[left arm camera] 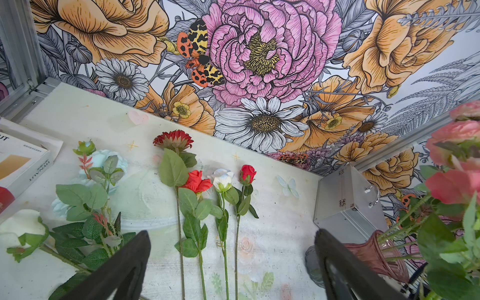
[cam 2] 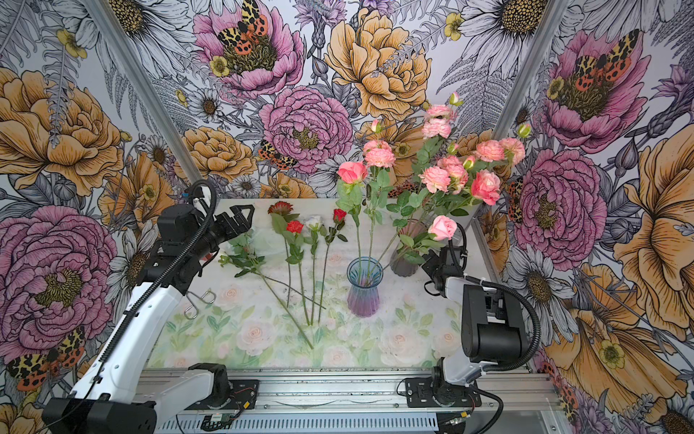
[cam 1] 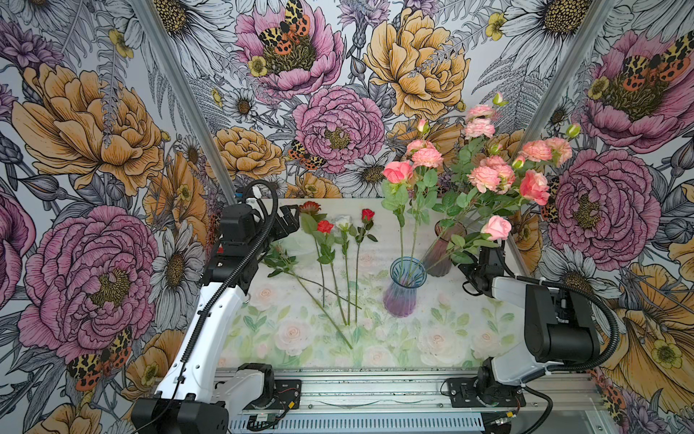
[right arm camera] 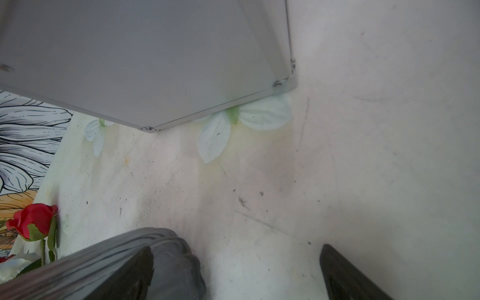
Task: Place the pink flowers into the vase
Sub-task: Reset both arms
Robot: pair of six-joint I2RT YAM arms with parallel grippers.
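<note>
Several pink flowers [cam 1: 488,176] [cam 2: 447,174] stand in a dusky pink glass vase [cam 1: 441,251] at the back right. Two more pink stems [cam 1: 398,172] stand in a blue-purple vase [cam 1: 405,291] [cam 2: 363,289] at mid-table. My left gripper [cam 1: 294,218] [cam 2: 248,218] [left arm camera: 232,233] hangs open and empty above the back left of the table, over the lying flowers. In the right wrist view my right gripper [right arm camera: 236,248] is open low by the pink vase's base [right arm camera: 166,262], with nothing between its fingers. In both top views leaves hide its fingertips.
Two red roses [cam 1: 325,226] [cam 1: 368,215], a white rose [cam 1: 343,221] and a dark-red bloom [cam 1: 310,206] lie in a row on the table [cam 1: 432,338]. A pale blue spray [left arm camera: 101,161] lies under the left arm. A silver case [left arm camera: 345,202] stands back right, a white box [left arm camera: 23,161] back left.
</note>
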